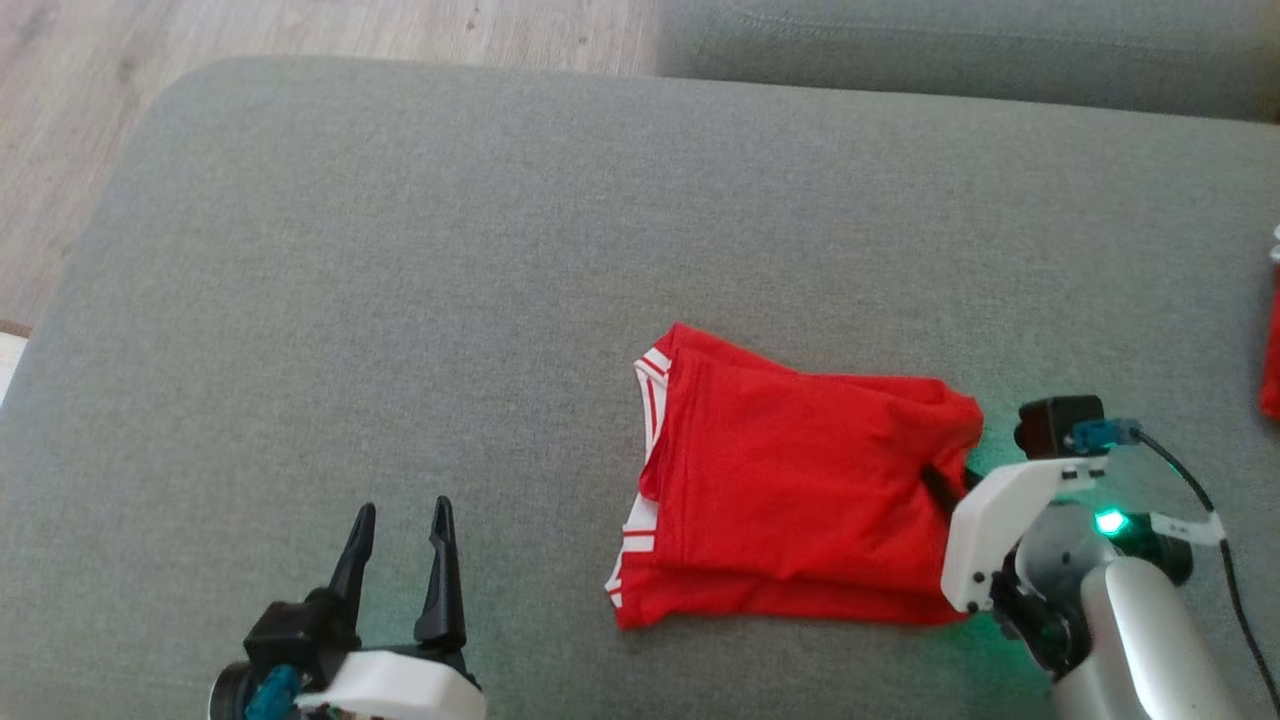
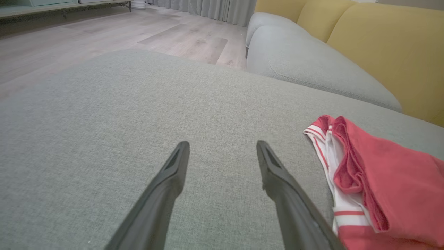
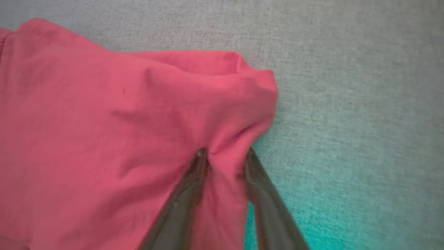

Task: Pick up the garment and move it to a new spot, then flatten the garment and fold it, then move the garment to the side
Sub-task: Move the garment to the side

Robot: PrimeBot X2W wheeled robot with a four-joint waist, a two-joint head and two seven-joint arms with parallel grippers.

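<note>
Obs.: seen from the head, the right tool's [image 3: 225, 152] fingers are straddling a fold at the garment's [image 1: 790, 480] right edge, and a second red item [image 1: 1271, 350] is being cut off at the right border, unidentifiable. The folded red garment with white-striped trim is lying right of centre on a grey sofa cushion [image 1: 400, 250], with wooden floor [image 2: 138, 31] and yellow back cushions [image 2: 388, 45] showing beyond. The right tool is clenching a puckered fold at that edge; the left tool [image 1: 400, 515] is hovering spread above bare cushion, well left of the garment.
</note>
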